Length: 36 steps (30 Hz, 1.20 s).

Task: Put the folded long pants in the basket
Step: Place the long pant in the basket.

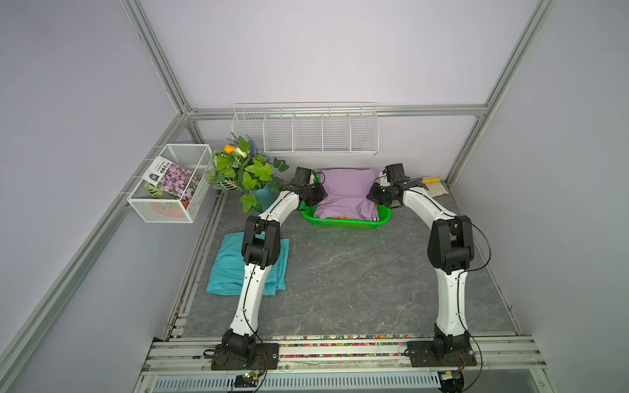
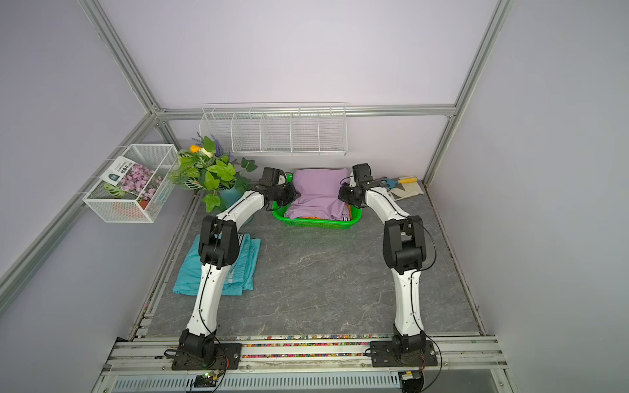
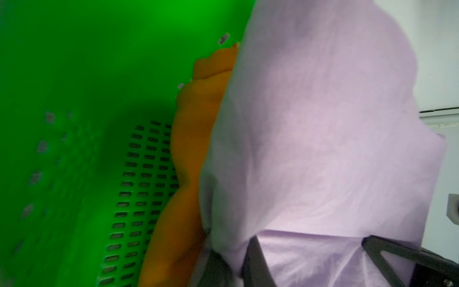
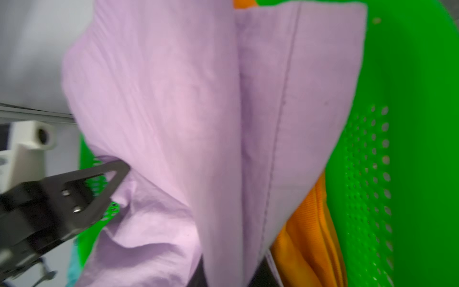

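Three pants: lilac pants (image 1: 343, 190) over orange pants (image 3: 188, 149) in one green basket (image 1: 343, 223), teal pants (image 1: 228, 268) at the bench's (image 1: 340, 272) left edge. Both jaws grip the lilac pants.

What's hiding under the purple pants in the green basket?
Beneath the lilac pants, orange pants peek out inside the basket. Most of them and the basket's floor are covered, so anything else underneath can't be seen.

Arms outstretched — left end effector (image 1: 324, 195); right end effector (image 1: 370, 197) — both clamped
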Tool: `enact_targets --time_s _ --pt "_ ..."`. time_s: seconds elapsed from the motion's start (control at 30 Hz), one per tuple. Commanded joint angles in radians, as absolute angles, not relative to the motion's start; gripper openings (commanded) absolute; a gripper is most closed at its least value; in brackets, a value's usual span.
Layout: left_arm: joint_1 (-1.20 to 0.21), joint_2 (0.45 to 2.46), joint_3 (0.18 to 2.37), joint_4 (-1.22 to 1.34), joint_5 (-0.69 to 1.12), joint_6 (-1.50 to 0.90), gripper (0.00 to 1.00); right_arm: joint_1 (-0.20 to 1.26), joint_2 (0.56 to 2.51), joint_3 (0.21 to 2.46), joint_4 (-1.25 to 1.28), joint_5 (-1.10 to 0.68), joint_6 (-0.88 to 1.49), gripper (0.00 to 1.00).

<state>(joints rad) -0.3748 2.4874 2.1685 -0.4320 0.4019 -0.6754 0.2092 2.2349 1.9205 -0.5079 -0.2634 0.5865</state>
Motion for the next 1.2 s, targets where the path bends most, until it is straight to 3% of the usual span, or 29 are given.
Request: enact_targets --time_s 0.0,0.57,0.83,1.0,1.17 --pt "-0.355 2.518 2.167 -0.521 0.329 -0.649 0.0 0.192 2.286 1.936 -0.681 -0.134 0.546 0.0" --pt "-0.472 2.326 1.75 -0.347 0.385 -0.68 0.0 0.102 2.105 1.596 -0.653 -0.022 0.528 0.0" --pt "-0.495 2.313 1.789 -0.363 0.375 -0.654 0.0 0.06 2.007 1.452 -0.553 -0.056 0.527 0.0" --pt "-0.495 2.328 1.879 -0.397 0.366 -0.64 0.17 0.097 2.001 1.487 -0.533 -0.117 0.481 0.14" --pt "-0.495 2.339 1.984 -0.449 0.376 -0.629 0.27 0.101 1.968 1.515 -0.505 -0.179 0.504 0.32"
